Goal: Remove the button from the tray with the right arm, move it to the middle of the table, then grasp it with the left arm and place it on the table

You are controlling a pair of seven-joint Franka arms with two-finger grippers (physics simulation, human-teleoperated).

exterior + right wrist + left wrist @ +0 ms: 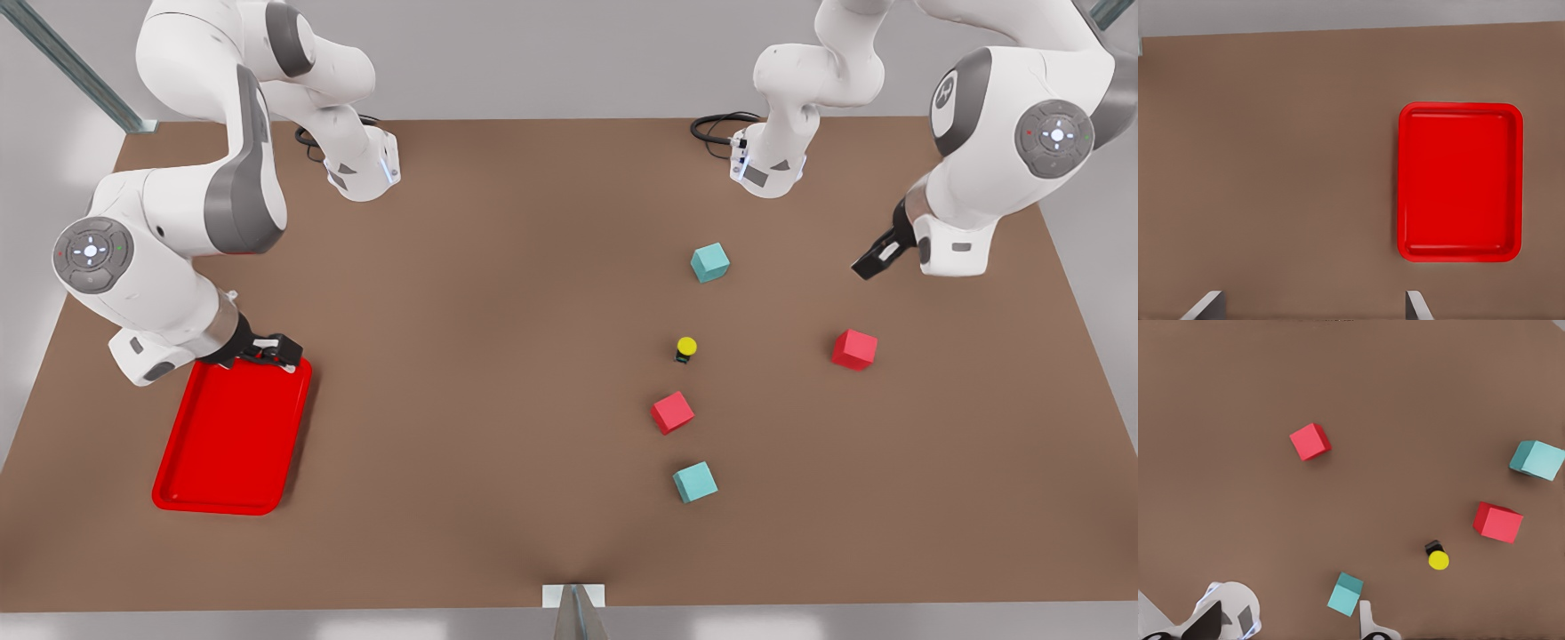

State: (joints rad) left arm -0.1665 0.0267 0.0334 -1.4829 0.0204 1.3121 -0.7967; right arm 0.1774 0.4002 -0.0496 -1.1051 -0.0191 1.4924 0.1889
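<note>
The button (685, 348) stands on the desk (498, 311) among cubes, well apart from the tray (233, 436). Light, rigid: pinch its boxy body. Both pincers, left (876, 260) and right (271, 348), spread, empty.

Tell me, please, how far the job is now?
Done, it seems: the button stands on the table among the cubes, and the tray is empty. In hand: nothing; the left gripper and right gripper are open. Left: nothing visible.

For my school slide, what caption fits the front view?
Yellow button sits on the table among cubes, tray empty.
</note>
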